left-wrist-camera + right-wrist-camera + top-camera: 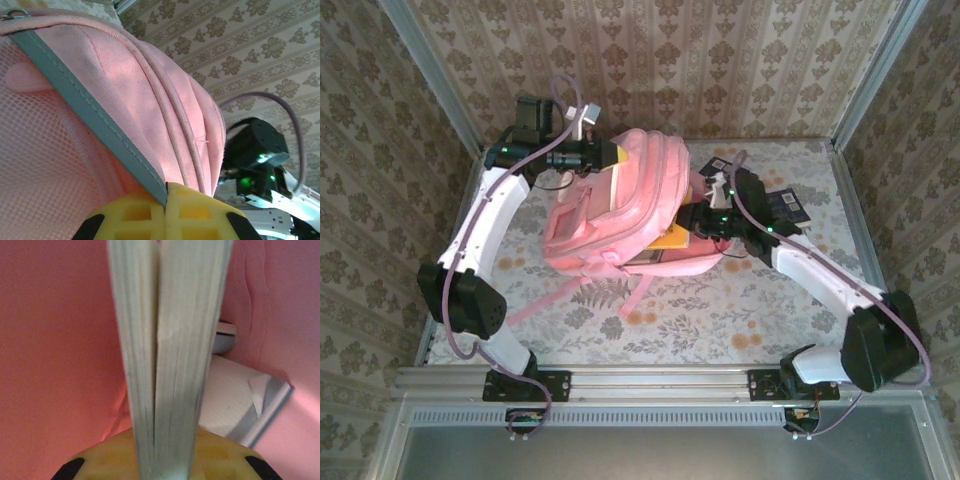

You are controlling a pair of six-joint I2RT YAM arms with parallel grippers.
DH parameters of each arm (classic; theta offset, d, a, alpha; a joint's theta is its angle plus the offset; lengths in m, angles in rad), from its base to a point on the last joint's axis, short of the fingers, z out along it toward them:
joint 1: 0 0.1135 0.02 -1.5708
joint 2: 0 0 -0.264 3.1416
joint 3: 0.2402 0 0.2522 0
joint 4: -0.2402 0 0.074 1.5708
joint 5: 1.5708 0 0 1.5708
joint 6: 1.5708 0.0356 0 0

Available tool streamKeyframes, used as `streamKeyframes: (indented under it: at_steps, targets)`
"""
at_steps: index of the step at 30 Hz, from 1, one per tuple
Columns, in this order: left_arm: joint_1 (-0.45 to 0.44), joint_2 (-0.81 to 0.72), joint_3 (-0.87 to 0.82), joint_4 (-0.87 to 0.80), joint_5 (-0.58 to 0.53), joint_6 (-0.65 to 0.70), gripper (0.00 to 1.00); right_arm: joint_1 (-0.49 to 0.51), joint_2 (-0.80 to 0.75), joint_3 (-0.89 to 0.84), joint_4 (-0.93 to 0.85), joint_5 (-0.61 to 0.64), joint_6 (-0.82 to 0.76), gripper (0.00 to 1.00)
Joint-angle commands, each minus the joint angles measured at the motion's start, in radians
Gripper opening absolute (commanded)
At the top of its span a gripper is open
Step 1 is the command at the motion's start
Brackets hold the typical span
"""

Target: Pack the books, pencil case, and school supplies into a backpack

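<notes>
Backpack first: pink and soft, it lies slumped on the flowered bench a little toward 12 o'clock from the middle. Its straps trail toward 7 o'clock and its mouth opens toward 4 o'clock.

Both arms reach in from the near edge, the left arm bending up the 9 o'clock side and the right arm coming in from 4 o'clock.

At the backpack's 11 o'clock corner the left tool grips it. In the left wrist view that tool's yellow fingers are pressed together on the grey trim beside the pink mesh.

The right tool sits at the mouth, at the backpack's 3 o'clock, where an orange-yellow cover pokes out. Seen from the right wrist, this tool pinches the books by their pale page edges, with pink lining all around. A seam splits the block, and I cannot tell whether it is one volume or two.

Inside the backpack, at 4 o'clock of the pages, rests a silver-grey framed pale rectangle.

Two dark flat items stay out on the bench — one at 3 o'clock of the backpack, one at 2 o'clock.
</notes>
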Motion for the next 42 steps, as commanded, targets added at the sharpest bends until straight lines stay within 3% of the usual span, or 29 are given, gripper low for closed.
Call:
streamKeyframes:
  at_steps: [1,4,6,8,10,14,16,23,30,33,36,42]
  targets:
    - [-0.012,-0.041,0.030,0.178,0.117,0.032,0.00,0.032,0.126,0.091,0.149,0.070,0.095,0.02]
    - [-0.013,-0.044,0.026,0.184,0.115,0.028,0.00,0.078,0.253,0.147,0.190,0.089,0.120,0.00]
    - [-0.013,-0.044,0.021,0.184,0.105,0.026,0.00,0.104,0.326,0.194,0.172,0.103,0.108,0.07]
    - [-0.010,-0.036,0.015,0.180,0.093,0.027,0.00,0.111,0.358,0.233,0.076,0.152,0.076,0.40]
    - [-0.002,-0.026,0.005,0.175,0.081,0.031,0.00,0.109,0.314,0.213,0.009,0.254,0.031,0.63]
    - [0.026,-0.014,-0.007,0.116,-0.005,0.061,0.00,0.108,0.166,0.171,-0.104,0.377,-0.097,0.88]
    - [0.045,-0.014,-0.018,0.104,-0.039,0.066,0.00,0.105,0.117,0.169,-0.174,0.397,-0.150,0.94]
    - [0.090,-0.042,-0.065,0.018,-0.219,0.131,0.00,0.086,-0.090,0.081,-0.298,0.491,-0.221,1.00]
    - [0.111,-0.137,-0.128,-0.100,-0.550,0.229,0.00,0.063,-0.332,-0.023,-0.408,0.622,-0.222,0.98]
    - [0.119,-0.164,-0.149,-0.110,-0.639,0.244,0.00,0.058,-0.422,-0.066,-0.440,0.650,-0.222,0.98]
    - [0.121,-0.149,-0.154,-0.129,-0.662,0.255,0.00,0.055,-0.488,-0.100,-0.479,0.666,-0.211,0.97]
    - [0.092,-0.060,-0.183,-0.136,-0.581,0.247,0.00,0.048,-0.566,-0.151,-0.548,0.688,-0.180,0.95]
